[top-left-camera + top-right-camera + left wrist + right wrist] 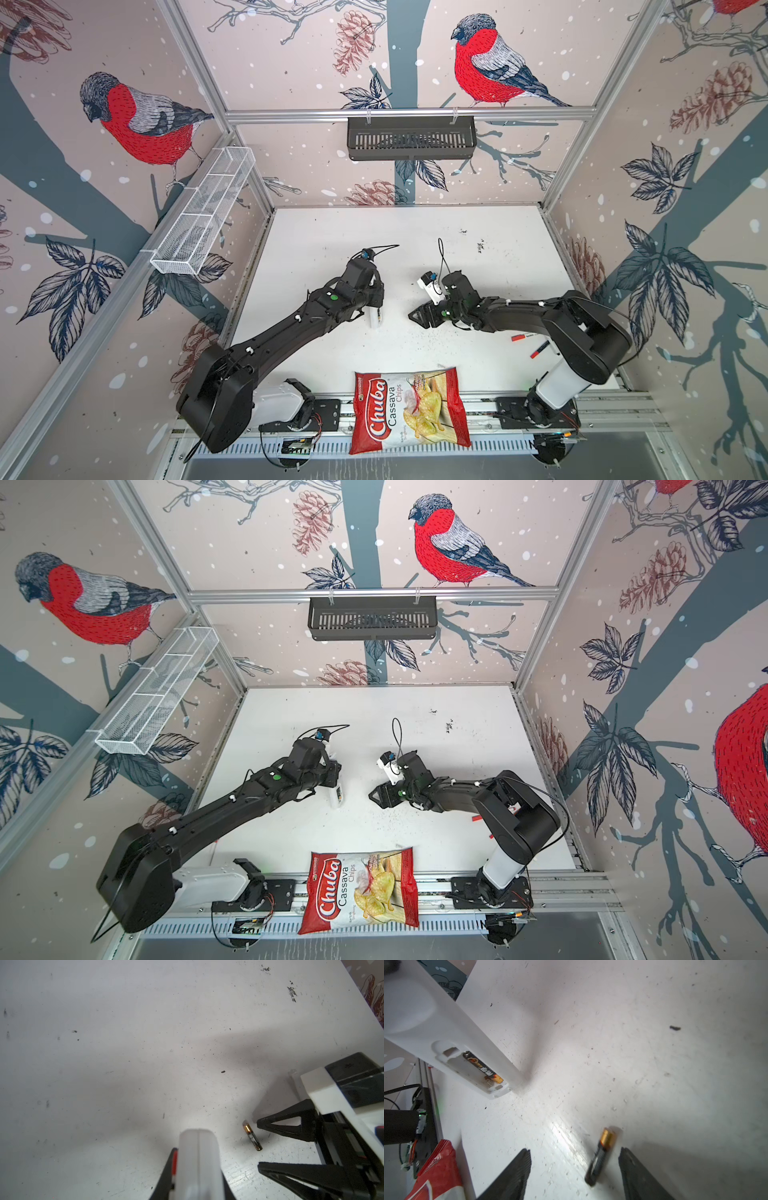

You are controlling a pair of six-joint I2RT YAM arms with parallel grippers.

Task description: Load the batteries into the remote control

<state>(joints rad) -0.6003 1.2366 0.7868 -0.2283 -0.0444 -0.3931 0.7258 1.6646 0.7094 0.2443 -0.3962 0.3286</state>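
Battery (601,1157) loose, between jaws of right tool (574,1149)

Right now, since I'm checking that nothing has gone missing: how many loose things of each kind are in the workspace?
Remote control: 1
Batteries: 2
Cassava chips bag: 1
Red-tipped bits: 2
Total: 6

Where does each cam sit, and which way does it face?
Both top views: overhead on the arms' base side, looking down on the table; both arms, left gripper, right gripper.
Left wrist: on the left arm, looking past its jaws, shut on the remote control; right gripper's tips show too.
Right wrist: on the right arm, looking down between open jaws at the loose battery.
Shared: both wrist views show that battery and the remote.
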